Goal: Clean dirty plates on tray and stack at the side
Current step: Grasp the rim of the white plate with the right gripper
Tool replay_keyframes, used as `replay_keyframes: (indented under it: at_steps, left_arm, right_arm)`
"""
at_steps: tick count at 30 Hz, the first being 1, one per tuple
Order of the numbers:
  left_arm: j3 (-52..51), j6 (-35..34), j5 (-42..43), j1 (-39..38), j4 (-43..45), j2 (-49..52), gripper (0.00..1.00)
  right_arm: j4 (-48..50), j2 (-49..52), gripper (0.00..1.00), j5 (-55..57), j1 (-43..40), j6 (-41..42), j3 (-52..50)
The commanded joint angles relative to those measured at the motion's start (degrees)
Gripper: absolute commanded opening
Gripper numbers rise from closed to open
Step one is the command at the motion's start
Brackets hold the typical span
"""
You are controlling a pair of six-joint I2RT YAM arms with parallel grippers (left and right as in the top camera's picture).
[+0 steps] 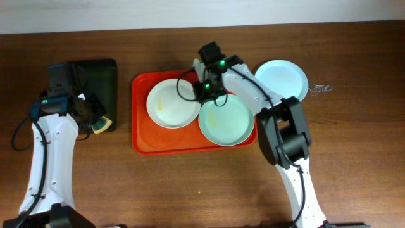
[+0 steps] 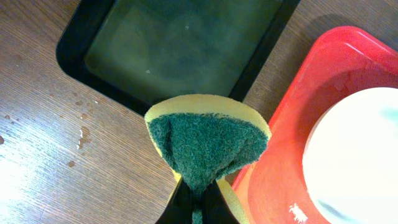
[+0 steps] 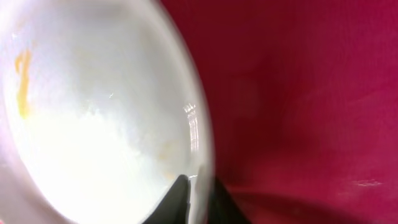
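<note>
The orange-red tray [image 1: 142, 130] holds a cream-white plate [image 1: 169, 104] with a yellow smear and a mint-blue plate [image 1: 226, 120]. A second mint-blue plate [image 1: 281, 77] lies on the table to the right of the tray. My right gripper [image 1: 204, 88] is slightly open at the right rim of the cream-white plate [image 3: 93, 124], one finger on each side of the rim [image 3: 199, 190]. My left gripper [image 1: 96, 120] is shut on a green-and-yellow sponge [image 2: 208, 140], held between the black tray and the orange-red tray [image 2: 289, 118]. The cream-white plate also shows in the left wrist view [image 2: 360, 155].
A smaller black rectangular tray [image 1: 107, 79] stands left of the orange-red tray; its wet inside shows in the left wrist view [image 2: 180, 43]. Water drops lie on the wood [image 2: 78, 134]. A small wire-like object [image 1: 321, 89] lies right of the outer plate.
</note>
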Motion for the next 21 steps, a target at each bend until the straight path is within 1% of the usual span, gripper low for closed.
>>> replay_keyframes:
  at_steps: [1,2,3,5,7,8,9,10,11,15,18,21]
  left_arm:
    - [0.5,-0.55,0.83,0.07,0.04,0.52,0.0]
    - [0.5,-0.55,0.83,0.07,0.02,0.52,0.0]
    - [0.5,-0.55,0.83,0.07,-0.09,0.52,0.0]
    - [0.5,-0.55,0.83,0.07,-0.09,0.52,0.0]
    - [0.5,-0.55,0.83,0.07,-0.07,0.52,0.0]
    - [0.5,-0.57,0.85,0.07,-0.07,0.52,0.0]
    - [0.5,-0.57,0.85,0.07,-0.07,0.52,0.0]
    - [0.5,-0.55,0.85,0.07,-0.04,0.52,0.0]
    - [0.5,-0.55,0.98,0.07,-0.04,0.52,0.0]
    - [0.5,-0.55,2.34,0.07,0.17,0.52,0.0]
    - [0.5,-0.55,2.36,0.07,0.15,0.52,0.0]
    - [0.5,-0.55,3.26,0.07,0.15,0.52,0.0]
  right_arm:
    - [1.44,0.15,0.56,3.72,1.9,-0.35,0.22]
    - [2.4,0.15,0.66,4.7,1.99,-0.57,0.22]
    - [3.78,0.15,0.69,4.48,2.01,-2.99,0.26]
    - [6.03,0.15,0.7,4.5,1.99,-9.2,0.26]
    - [7.8,0.24,0.7,4.5,2.01,-12.35,0.24]
    - [8.79,0.31,0.66,4.52,2.01,-13.81,0.24]
    - [9.51,0.37,0.58,4.52,2.01,-13.84,0.24]
    - [9.92,0.46,0.48,4.52,2.01,-13.81,0.24]
    - [10.01,0.61,0.41,4.52,2.01,-13.79,0.24]
    - [9.55,2.32,0.41,4.52,2.01,-13.57,0.22]
    - [9.73,2.82,0.39,4.55,2.05,-13.57,0.22]
    - [9.75,2.93,0.39,8.13,2.05,-13.55,0.22]
